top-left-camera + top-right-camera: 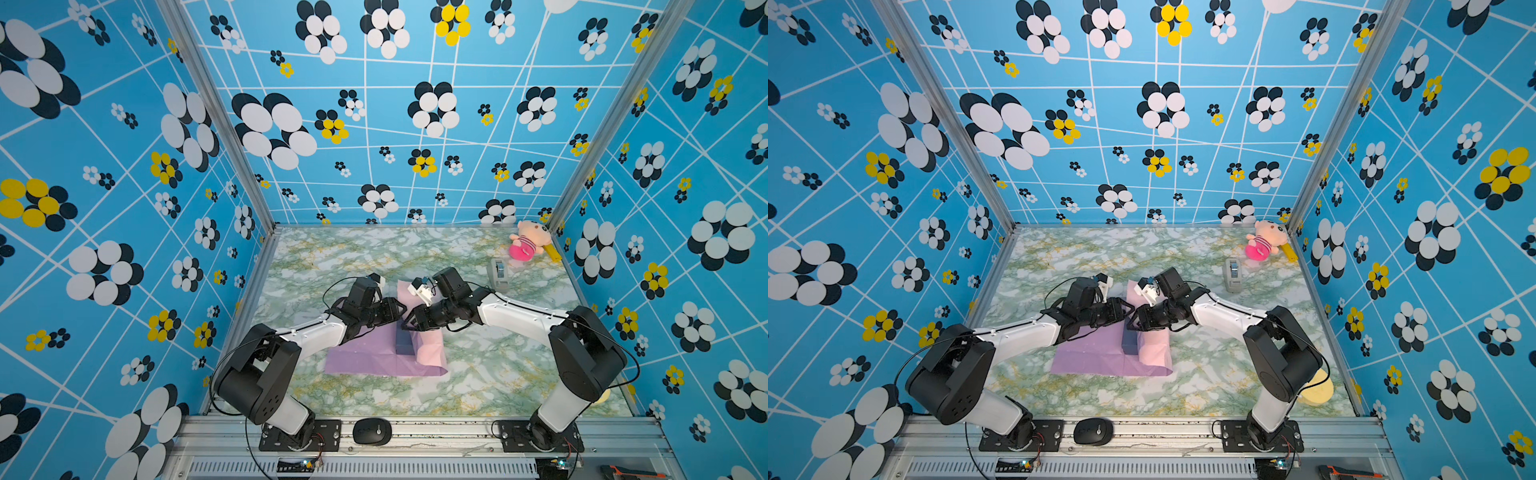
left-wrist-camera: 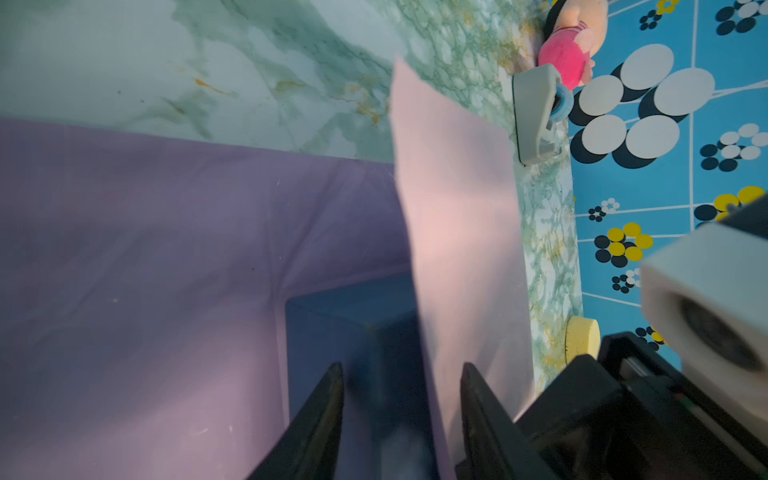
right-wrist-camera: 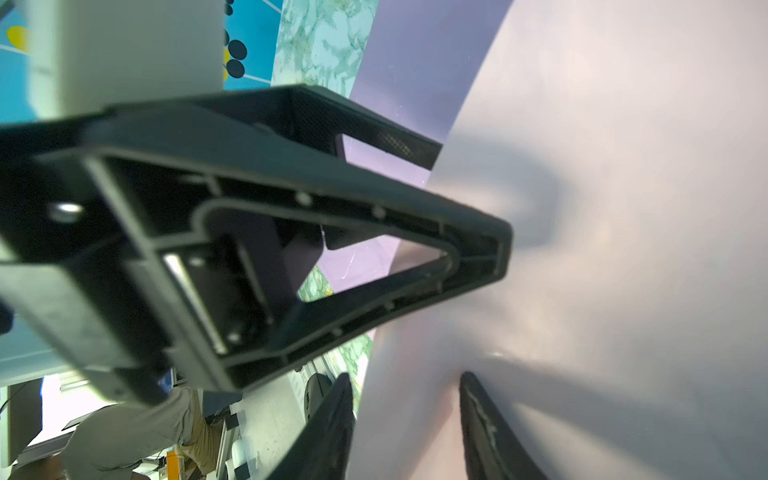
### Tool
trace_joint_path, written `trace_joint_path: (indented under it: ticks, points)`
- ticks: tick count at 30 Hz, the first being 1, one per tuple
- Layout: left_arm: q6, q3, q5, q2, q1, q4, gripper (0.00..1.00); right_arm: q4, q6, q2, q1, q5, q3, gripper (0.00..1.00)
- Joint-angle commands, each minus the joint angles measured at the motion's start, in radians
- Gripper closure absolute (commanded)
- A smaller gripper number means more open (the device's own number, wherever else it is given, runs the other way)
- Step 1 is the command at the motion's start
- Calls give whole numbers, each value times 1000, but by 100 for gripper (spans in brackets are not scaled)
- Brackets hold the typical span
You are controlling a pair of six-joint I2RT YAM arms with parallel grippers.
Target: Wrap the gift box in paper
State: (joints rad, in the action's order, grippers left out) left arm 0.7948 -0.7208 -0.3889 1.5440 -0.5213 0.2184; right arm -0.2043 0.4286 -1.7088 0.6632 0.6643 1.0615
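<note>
Fingers [image 2: 328, 407] of left gripper [image 2: 403, 368] and right gripper [image 3: 406, 376] stand half apart about the paper's [image 2: 457, 208] upright pink flap; box [image 2: 328, 328] sits mid-sheet on worktop [image 2: 124, 62]; flap wants pulling taut, then creasing flat across the box.

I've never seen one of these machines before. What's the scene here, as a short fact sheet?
gift box: navy, lying on the paper
paper: lilac sheet, pink flap lifted beside the gift box
left gripper: jaws apart, over gift box and flap
right gripper: jaws apart, at the pink flap
tape dispenser: grey, apart, near plush toy
</note>
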Motion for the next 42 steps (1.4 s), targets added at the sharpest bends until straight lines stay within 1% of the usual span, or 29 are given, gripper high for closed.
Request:
trace_joint_path:
  ticks: [1, 5, 8, 10, 12, 13, 14, 15, 17, 20, 27, 30, 32, 33, 34, 35, 38, 42]
  points:
    - [-31, -13, 3, 21, 9, -45, 63, 13, 1, 24, 12, 7, 23, 50]
    - [-54, -4, 18, 21, 12, -78, 73, 5, 12, 85, 12, -12, 27, 43]
    - [-70, 6, 24, 15, 16, -93, 75, -34, 22, 171, 3, -52, 23, 38]
    - [-78, 10, 22, 10, 20, -98, 75, -51, 64, 240, -28, -97, -16, 38]
    - [-83, 16, 17, 5, 24, -95, 75, -110, 127, 303, -87, -194, -66, 37]
    - [-86, 15, 12, 4, 24, -93, 75, -164, 159, 328, -123, -264, -90, 37]
    - [-89, 15, 9, 2, 24, -94, 75, -222, 177, 344, -154, -324, -110, 36]
    - [-91, 13, 5, 1, 24, -95, 75, -263, 170, 350, -168, -359, -121, 36]
    - [-97, 12, -5, -1, 24, -93, 75, -326, 146, 337, -169, -409, -118, 36]
    - [-98, 14, -14, -2, 24, -90, 74, -309, 145, 273, -155, -356, -103, 34]
    - [-88, 27, -20, -12, 23, -73, 74, -287, 144, 117, -78, -356, -32, 35]
    - [-86, 22, -31, -19, 21, -75, 69, -309, 140, 66, -53, -385, 3, 39]
    - [-84, 18, -34, -33, 21, -89, 60, -335, 133, 45, -43, -414, 21, 40]
    - [-84, 18, -34, -42, 20, -94, 58, -347, 131, 41, -39, -429, 28, 41]
    - [-83, 18, -33, -53, 20, -101, 50, -360, 128, 38, -38, -441, 28, 42]
    - [-81, 18, -33, -64, 21, -107, 46, -364, 125, 38, -36, -449, 25, 42]
    - [-76, 24, -37, -92, 20, -107, 43, -385, 116, 41, -34, -474, 25, 42]
    - [-74, 28, -45, -94, 5, -92, 41, -386, 105, 40, -25, -482, 35, 39]
